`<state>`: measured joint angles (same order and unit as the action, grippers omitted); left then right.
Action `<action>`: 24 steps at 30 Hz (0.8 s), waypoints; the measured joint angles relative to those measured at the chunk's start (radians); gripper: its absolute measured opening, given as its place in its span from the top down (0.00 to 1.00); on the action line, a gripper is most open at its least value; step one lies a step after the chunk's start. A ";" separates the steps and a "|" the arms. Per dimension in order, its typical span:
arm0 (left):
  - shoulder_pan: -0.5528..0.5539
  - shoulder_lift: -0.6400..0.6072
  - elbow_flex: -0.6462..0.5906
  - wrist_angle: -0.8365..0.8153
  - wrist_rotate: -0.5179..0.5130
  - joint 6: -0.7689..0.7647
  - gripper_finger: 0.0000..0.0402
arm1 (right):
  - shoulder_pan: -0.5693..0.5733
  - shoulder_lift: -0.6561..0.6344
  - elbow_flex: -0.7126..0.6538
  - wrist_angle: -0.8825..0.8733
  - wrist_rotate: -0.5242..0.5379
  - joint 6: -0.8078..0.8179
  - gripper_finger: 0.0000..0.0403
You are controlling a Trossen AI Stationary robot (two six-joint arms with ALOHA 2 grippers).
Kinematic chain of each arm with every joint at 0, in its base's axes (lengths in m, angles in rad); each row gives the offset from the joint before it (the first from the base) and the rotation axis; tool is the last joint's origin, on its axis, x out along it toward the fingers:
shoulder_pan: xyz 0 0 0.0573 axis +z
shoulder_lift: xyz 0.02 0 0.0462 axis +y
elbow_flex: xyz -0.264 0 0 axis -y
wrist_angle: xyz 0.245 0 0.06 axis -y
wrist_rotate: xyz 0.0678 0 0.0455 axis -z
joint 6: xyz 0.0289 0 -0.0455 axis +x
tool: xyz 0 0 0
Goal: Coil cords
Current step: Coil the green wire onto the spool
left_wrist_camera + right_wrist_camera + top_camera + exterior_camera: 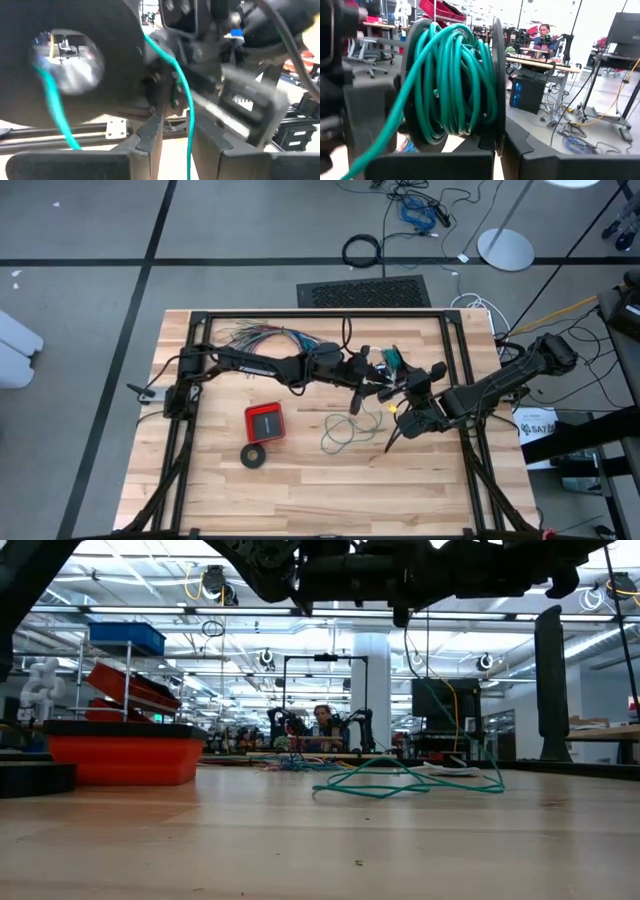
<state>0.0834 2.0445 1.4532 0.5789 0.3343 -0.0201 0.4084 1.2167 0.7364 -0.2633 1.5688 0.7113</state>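
Teal wire half wound onto a spool, the rest loose on the desk.

The teal-green wire [451, 82] is thin, light and limp but springy, so it will likely slip and kink; best taken on a straight run close to the spool [496, 75]. The right gripper [408, 408] is closed on that spool's flange. A strand runs between the part-open fingers of the left gripper [382, 380], just beside it; the slack tangle [345, 430] lies below both on the desk [300, 490].
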 joint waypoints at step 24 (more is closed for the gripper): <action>0.008 0.099 -0.001 0.219 -0.002 -0.025 0.76 | 0.102 -0.103 0.004 0.030 0.000 0.077 1.00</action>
<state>0.0911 2.1439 1.4521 0.7979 0.3321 -0.0452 0.5106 1.1137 0.7406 -0.2335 1.5688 0.7886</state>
